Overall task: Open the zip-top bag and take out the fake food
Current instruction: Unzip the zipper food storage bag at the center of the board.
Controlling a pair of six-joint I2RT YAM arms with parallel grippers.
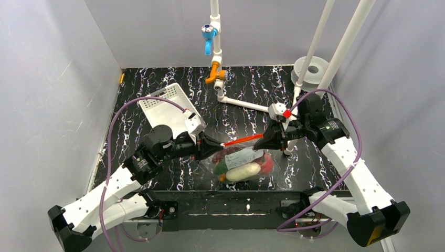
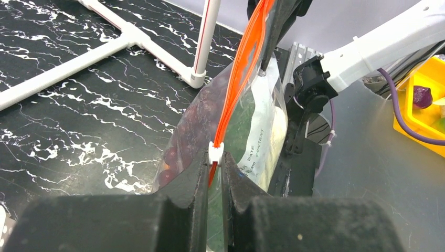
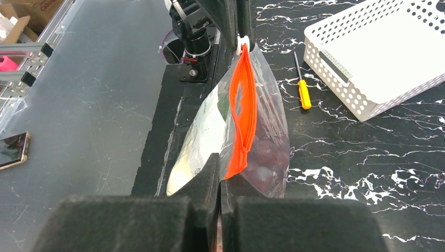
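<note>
Zip-top bag (image 1: pixel 242 164) hangs between the two arms, low over the near part of the dark surface (image 1: pixel 157 178), close to its front edge. The orange strip (image 1: pixel 242 140) along its mouth is pulled tight in a line from one gripper to the other.

The left gripper (image 2: pixel 215 165) is closed tight on one end of the strip, right at the small white slider (image 2: pixel 216 152). The right gripper (image 3: pixel 220 173) is closed tight on the other end of the strip. In the right wrist view the two orange lips stand a little apart in the middle.

The fake food (image 1: pixel 239 169) is inside the zip-top bag, down at the bottom. A white egg-shaped piece (image 1: pixel 242 171) shows best, with dark red grapes (image 3: pixel 270 155) on the far side.

A white basket (image 1: pixel 162 105) sits at the far left, well apart from the bag. A small yellow-handled tool (image 3: pixel 303 93) lies on the surface between the basket and the bag. A white pipe (image 1: pixel 242 104) lies behind the bag, and dark surface shows between them. The right side of the bag is near a pipe foot (image 1: pixel 287 152).
</note>
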